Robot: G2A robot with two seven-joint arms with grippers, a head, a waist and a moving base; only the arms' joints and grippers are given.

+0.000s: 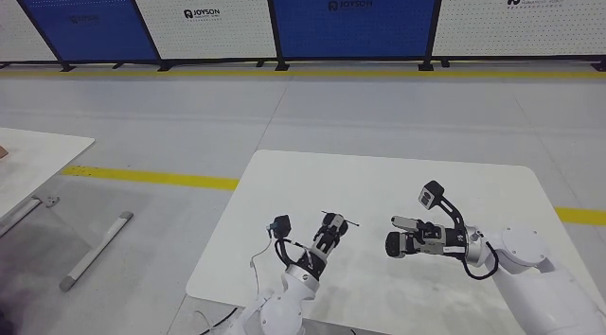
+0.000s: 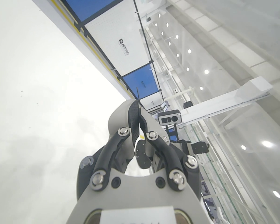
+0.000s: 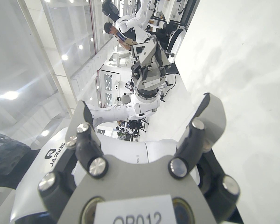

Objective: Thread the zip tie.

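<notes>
The zip tie (image 1: 341,220) is a thin black strip held crosswise above the white table (image 1: 379,179). My left gripper (image 1: 332,230) is shut on it near the table's front. In the left wrist view the fingers (image 2: 134,115) are pressed together and a short tip of the zip tie (image 2: 138,94) sticks out past them. My right gripper (image 1: 389,243) hovers a little to the right, facing the left one, open and holding nothing. In the right wrist view its fingers (image 3: 84,111) stand wide apart, and beyond them the left gripper (image 3: 151,50) holds the zip tie (image 3: 166,51).
A second white table (image 1: 38,155) stands at the far left, across a strip of grey floor. A yellow floor line (image 1: 151,177) runs behind the tables. Blue and white partition panels (image 1: 350,4) close off the back.
</notes>
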